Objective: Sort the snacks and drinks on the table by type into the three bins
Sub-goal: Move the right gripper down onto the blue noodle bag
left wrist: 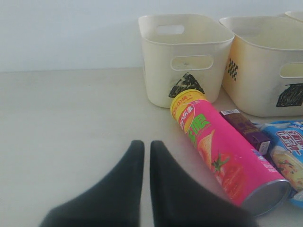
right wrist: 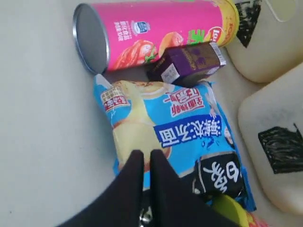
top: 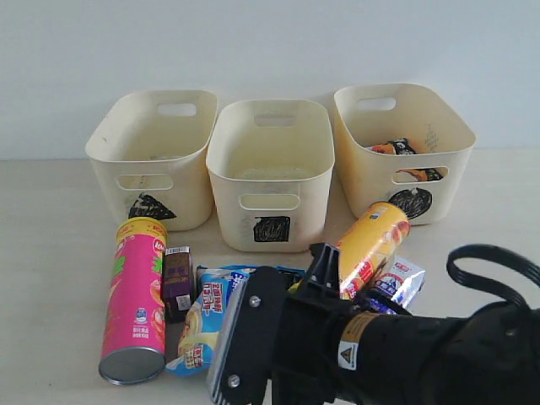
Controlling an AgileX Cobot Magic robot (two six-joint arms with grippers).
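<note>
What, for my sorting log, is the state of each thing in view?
pink chip can: lying
yellow chip can: lying
dark purple carton: lying
blue and white carton: lying
blue-white noodle bag: lying flat
orange noodle bag: inside circle bin
triangle bin: nothing seen inside
square bin: nothing seen inside
left gripper: shut
right gripper: shut

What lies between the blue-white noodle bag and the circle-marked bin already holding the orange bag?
The yellow cylindrical chip can and the small blue-white drink carton lie between the crinkly blue-white noodle bag and the cream circle-marked plastic bin.
</note>
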